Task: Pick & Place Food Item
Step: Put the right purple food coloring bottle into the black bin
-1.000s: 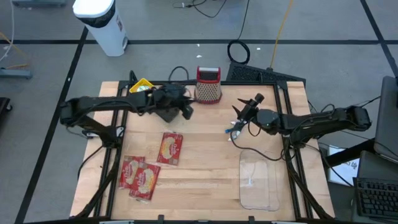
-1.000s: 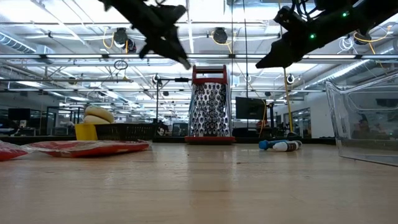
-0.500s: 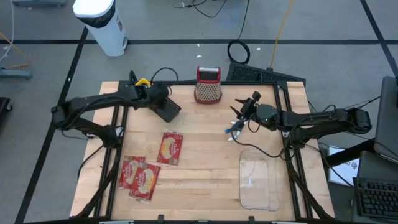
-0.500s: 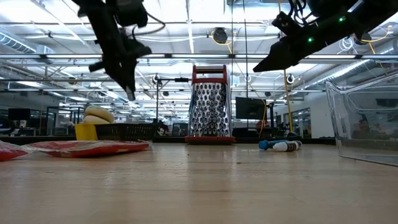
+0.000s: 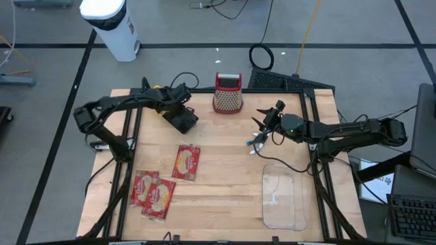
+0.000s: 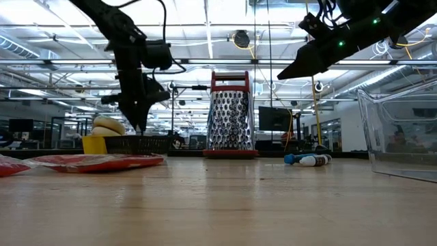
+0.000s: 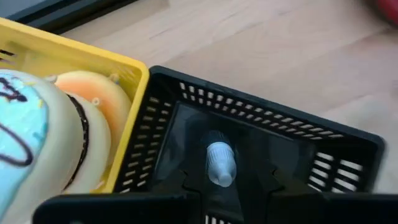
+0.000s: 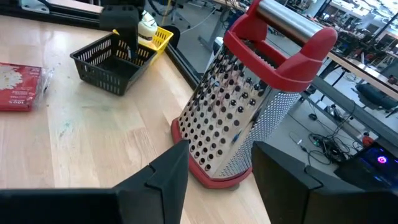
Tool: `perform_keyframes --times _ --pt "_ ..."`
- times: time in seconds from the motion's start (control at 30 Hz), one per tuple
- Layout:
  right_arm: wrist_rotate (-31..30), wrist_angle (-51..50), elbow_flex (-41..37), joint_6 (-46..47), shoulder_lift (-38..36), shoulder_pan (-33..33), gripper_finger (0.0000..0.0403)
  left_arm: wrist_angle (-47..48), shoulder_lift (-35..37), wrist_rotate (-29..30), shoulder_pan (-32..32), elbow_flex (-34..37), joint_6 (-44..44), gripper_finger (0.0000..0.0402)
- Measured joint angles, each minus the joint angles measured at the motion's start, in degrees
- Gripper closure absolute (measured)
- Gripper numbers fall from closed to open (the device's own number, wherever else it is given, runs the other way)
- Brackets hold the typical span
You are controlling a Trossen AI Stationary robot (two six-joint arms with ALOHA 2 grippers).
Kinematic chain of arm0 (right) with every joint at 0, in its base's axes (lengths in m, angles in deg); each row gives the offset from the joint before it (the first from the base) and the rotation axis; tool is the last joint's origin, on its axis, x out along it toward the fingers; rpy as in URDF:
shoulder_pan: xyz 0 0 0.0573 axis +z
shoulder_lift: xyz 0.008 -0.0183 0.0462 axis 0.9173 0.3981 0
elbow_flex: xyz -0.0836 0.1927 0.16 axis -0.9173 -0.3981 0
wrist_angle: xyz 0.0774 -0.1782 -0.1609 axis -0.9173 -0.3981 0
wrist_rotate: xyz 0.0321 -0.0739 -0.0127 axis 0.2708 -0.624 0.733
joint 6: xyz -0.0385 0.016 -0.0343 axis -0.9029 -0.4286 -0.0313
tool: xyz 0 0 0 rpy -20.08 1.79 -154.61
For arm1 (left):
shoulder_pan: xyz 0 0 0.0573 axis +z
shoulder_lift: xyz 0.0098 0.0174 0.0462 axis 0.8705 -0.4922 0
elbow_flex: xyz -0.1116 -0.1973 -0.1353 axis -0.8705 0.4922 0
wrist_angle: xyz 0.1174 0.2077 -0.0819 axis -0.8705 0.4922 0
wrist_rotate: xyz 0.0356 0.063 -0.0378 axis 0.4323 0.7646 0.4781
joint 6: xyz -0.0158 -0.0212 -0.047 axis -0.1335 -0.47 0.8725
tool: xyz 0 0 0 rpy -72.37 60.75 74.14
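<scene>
— At the far left corner of the bench (image 5: pixel 225 204), item one?
— Left claw (image 6: pixel 140 121), pointing steeply down over a black mesh basket (image 7: pixel 280 118). Fingers pressed almost together, and a small pale tube (image 7: pixel 221 163) sits pinched between them, as far as the left wrist view shows.
— Adjoining it?
— A yellow basket (image 7: pixel 124 68), touching the black one side by side. It contains round iced pastries (image 7: pixel 37 143), one cream with dark lines and one orange-topped.
— Item two?
— Right claw (image 8: pixel 219 149), held above the bench on the right side, near level, fingers spread with nothing between them. It faces the grater.
— Describe the grater.
— A metal box grater (image 5: pixel 228 94) with a red handle and red base, upright at the far edge, between the two arms.
— Food items on the bench?
— Red packets, three in count. A single packet (image 5: pixel 187 162) lies flat near the middle, nearer than the black basket. A pair of packets (image 5: pixel 152 193) lies overlapping toward the near left corner. All three are well apart from both claws.
— Remaining stock?
— A clear plastic container (image 5: pixel 283 197) on the near right, and a few small white-tipped tubes, with something blue, lying on the bench just below the right claw.
</scene>
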Motion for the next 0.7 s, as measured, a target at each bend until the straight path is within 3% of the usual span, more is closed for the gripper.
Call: perform_keyframes --times 0.37,0.7 --pt "0.0 0.0 0.0 0.0 0.0 0.0 0.0242 -2.8 -5.6 -0.8 1.5 0.0 -0.6 0.0351" --pt "0.0 -0.9 0.0 0.0 0.0 0.0 0.0243 -3.0 -6.5 0.5 1.5 0.0 0.9 0.0344"
